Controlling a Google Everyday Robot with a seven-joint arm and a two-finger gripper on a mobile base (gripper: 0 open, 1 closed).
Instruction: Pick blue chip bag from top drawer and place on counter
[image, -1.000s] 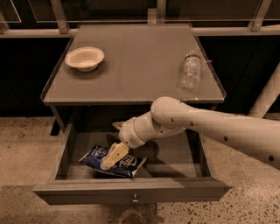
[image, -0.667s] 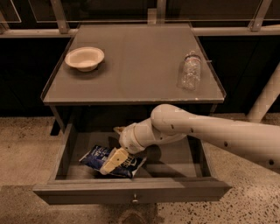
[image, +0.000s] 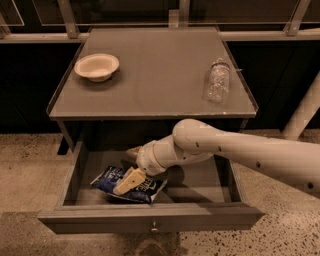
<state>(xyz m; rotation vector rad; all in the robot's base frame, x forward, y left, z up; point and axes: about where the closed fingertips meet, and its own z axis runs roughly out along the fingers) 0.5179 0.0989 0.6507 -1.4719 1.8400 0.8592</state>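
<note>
While reaching into the shallow grey top drawer (image: 100, 221), held the tool (image: 125, 170) spread open, one pale wedge-shaped finger (image: 127, 181) laid flat across the crinkly foil blue chip bag (image: 106, 179) on the drawer floor. Saw, on the smooth flat tabletop (image: 160, 85), a round pale bowl (image: 97, 66) and a clear plastic bottle (image: 216, 81).

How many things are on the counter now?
2: a bowl back left on the counter, a clear plastic bottle on the right. None hidden. The gripper is in the top drawer, over the blue chip bag.
</note>
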